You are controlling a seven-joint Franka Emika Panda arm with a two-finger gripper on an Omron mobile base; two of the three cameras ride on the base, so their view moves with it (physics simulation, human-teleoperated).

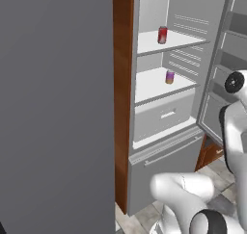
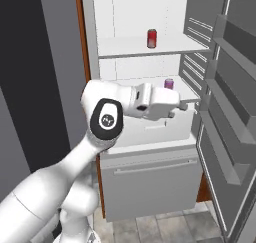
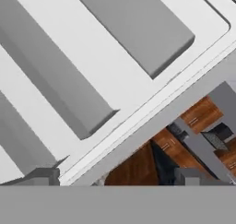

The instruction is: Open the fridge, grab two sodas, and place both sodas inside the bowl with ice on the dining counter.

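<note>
tall grey fridge (image 2: 150,177) with white shelved interior: door open | small red silver-topped can (image 2: 152,38): upper shelf | small purple-pink can (image 2: 169,83): shelf below | two-finger gripper (image 2: 192,103): near inner door racks, fingers apart, holding nothing

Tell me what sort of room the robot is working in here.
Most likely a home kitchen. An open fridge with white shelves holds a red can and a purple can, brown wooden cabinets stand beyond its door, and the floor is tiled.
</note>
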